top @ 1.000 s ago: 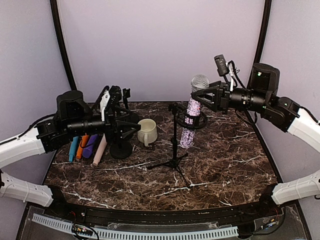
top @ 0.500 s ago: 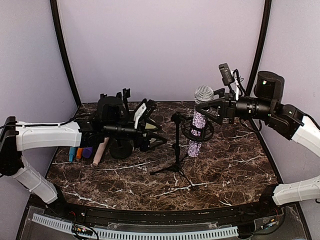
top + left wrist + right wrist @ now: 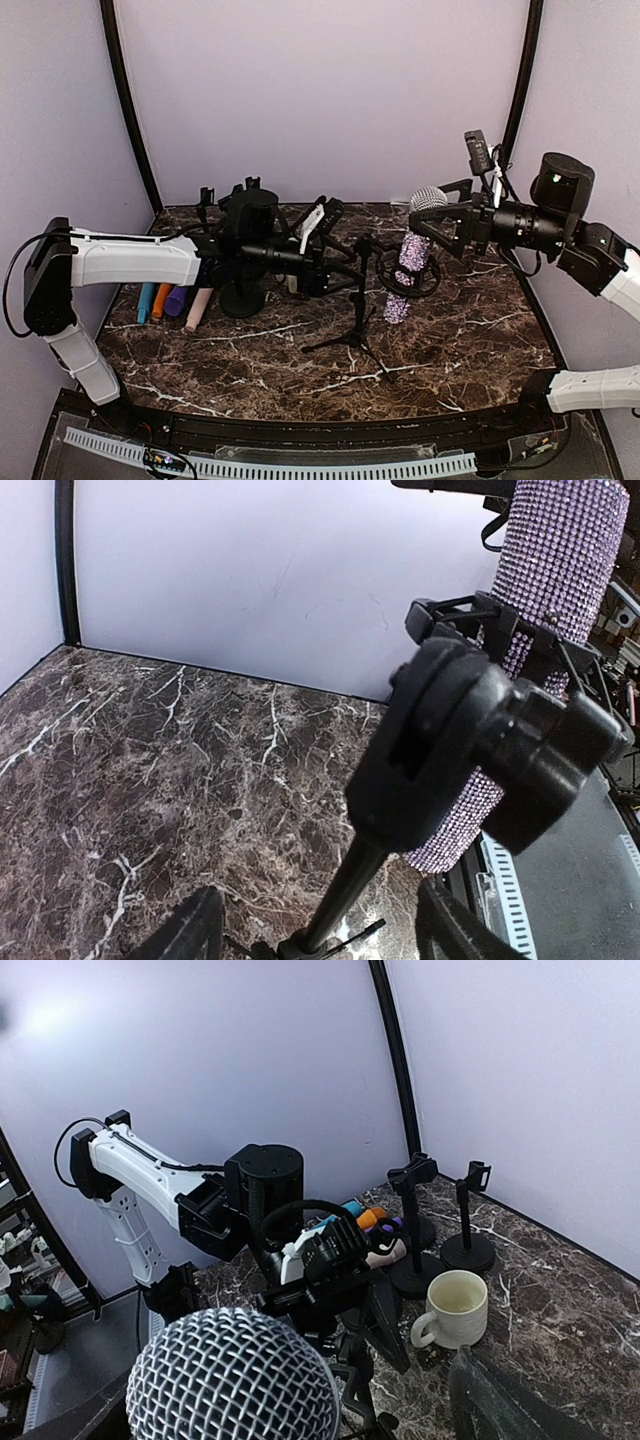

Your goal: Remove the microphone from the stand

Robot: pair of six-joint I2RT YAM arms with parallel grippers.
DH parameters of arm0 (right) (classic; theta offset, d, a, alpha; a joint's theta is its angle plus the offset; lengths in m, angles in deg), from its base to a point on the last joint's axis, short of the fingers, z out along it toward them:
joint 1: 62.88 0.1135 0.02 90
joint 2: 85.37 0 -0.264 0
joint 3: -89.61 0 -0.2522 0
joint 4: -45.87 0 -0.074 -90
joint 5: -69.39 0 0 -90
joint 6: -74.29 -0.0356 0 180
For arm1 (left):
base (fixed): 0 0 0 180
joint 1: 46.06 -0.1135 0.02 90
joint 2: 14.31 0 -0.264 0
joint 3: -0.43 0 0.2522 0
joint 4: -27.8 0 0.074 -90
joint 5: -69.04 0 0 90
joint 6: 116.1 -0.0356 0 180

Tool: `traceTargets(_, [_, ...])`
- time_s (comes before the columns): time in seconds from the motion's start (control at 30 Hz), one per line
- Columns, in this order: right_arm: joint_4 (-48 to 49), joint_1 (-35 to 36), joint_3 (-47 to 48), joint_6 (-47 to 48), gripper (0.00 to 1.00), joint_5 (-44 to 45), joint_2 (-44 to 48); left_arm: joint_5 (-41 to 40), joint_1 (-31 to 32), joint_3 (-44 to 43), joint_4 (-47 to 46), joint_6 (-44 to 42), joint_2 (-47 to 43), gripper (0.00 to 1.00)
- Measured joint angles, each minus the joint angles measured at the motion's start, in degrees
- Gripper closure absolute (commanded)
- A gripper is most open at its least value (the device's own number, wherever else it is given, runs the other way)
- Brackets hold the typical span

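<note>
The left hand (image 3: 320, 932) has its fingers apart on both sides of the stand (image 3: 450, 740) pole. The right hand (image 3: 432, 220) is spread too, around the mesh head of the microphone (image 3: 408, 268), which sits tilted in the clip above the worktop (image 3: 450, 340). The grasp seems in preparation: next, steady the pole, clamp the microphone, pull it out along its body. No writing is readable.

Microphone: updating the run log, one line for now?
microphone: tilted, clipped in stand | left hand: open, astride stand post | right hand: open at microphone head | removal: not done
</note>
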Motion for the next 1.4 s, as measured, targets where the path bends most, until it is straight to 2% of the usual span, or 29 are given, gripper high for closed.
traceTargets(0.2, [0.0, 0.0, -0.4, -0.8, 0.03, 1.1, 1.2, 2.5, 0.3, -1.9, -0.8, 0.2, 2.0, 0.56])
traceTargets(0.4, [0.3, 0.0, -0.7, -1.1, 0.03, 1.7, 1.5, 4.4, 0.8, -3.6, -1.0, 0.2, 3.7, 0.66])
traceTargets(0.57, [0.3, 0.0, -1.0, -1.6, 0.03, 2.4, 2.0, 5.2, 1.5, -3.8, -1.0, 0.2, 4.2, 0.84])
traceTargets(0.77, [0.4, 0.0, -1.6, -2.2, 0.02, 3.7, 3.1, 4.3, 1.7, -4.0, -2.3, -2.0, 4.3, 0.99])
traceTargets(1.07, [0.1, 0.0, -2.3, -2.4, 0.01, 6.4, 5.1, -1.5, 3.8, -2.3, -3.5, -5.0, 3.2, 1.0])
traceTargets(1.4, [0.1, 0.0, -3.0, -3.0, 0.01, 14.1, 10.1, -25.0, 7.5, 3.5, -7.7, -3.1, -1.2, 1.0])
